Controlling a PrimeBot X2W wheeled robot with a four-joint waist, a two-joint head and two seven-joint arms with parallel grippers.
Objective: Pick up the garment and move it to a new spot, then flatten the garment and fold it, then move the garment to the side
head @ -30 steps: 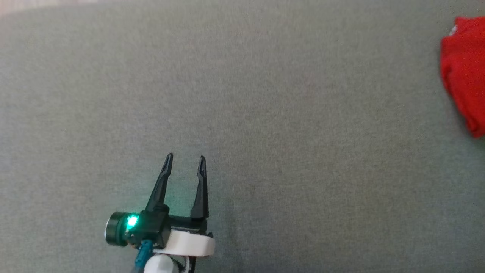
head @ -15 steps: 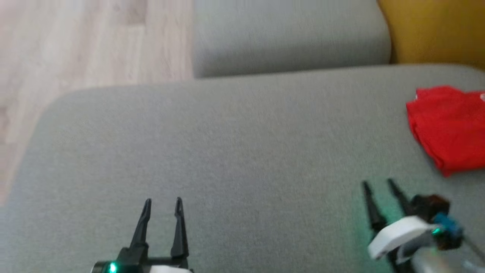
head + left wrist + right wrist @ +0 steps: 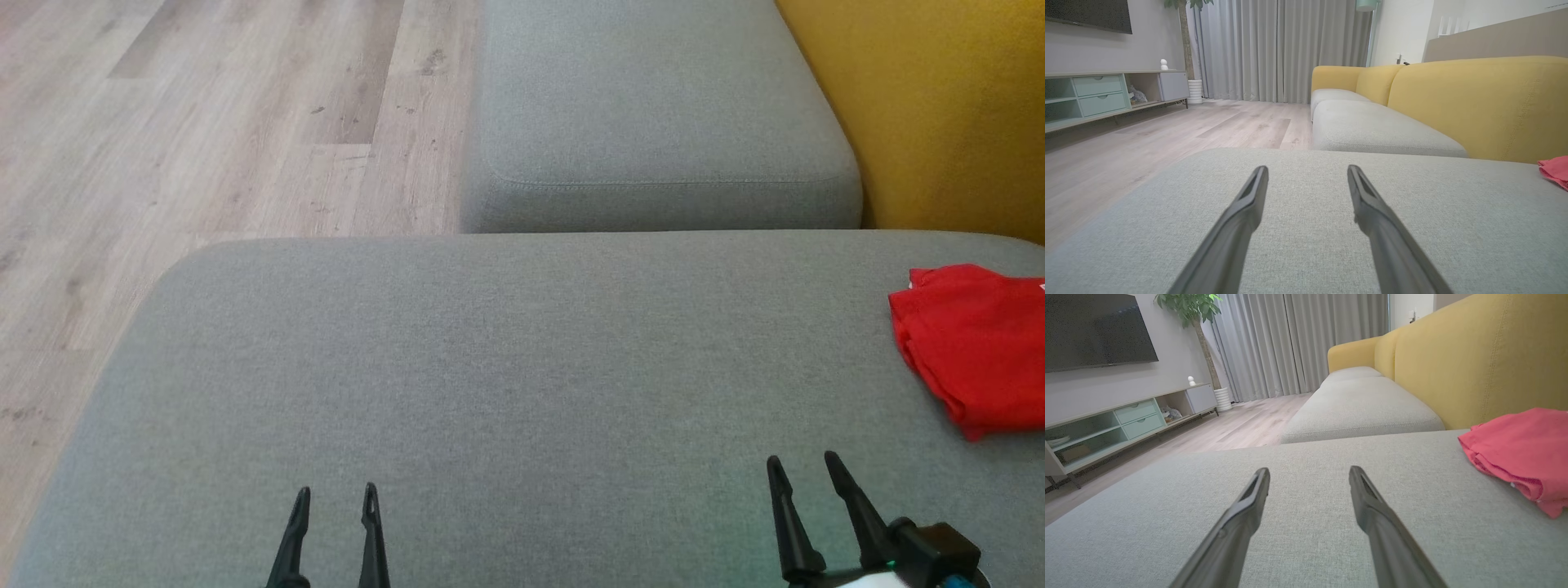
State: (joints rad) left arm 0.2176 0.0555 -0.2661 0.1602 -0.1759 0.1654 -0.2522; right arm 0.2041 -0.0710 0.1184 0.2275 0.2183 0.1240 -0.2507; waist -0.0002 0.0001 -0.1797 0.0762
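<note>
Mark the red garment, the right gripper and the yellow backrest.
red garment [image 3: 971,347]: head view, middle of the cloth.
right gripper [image 3: 802,459]: head view, midway between its fingertips.
yellow backrest [image 3: 939,106]: head view, its front face.

Plain red on the folded cloth garment [image 3: 971,347], flecked mid-grey on the woven-fabric seat cushion [image 3: 522,367], mustard yellow on the upholstered sofa back [image 3: 939,106], pale streaked wood grain on the plank floor [image 3: 204,122], matt black on the left gripper [image 3: 336,490] and right gripper [image 3: 802,459], light grey on the pleated curtains [image 3: 1274,49].
</note>
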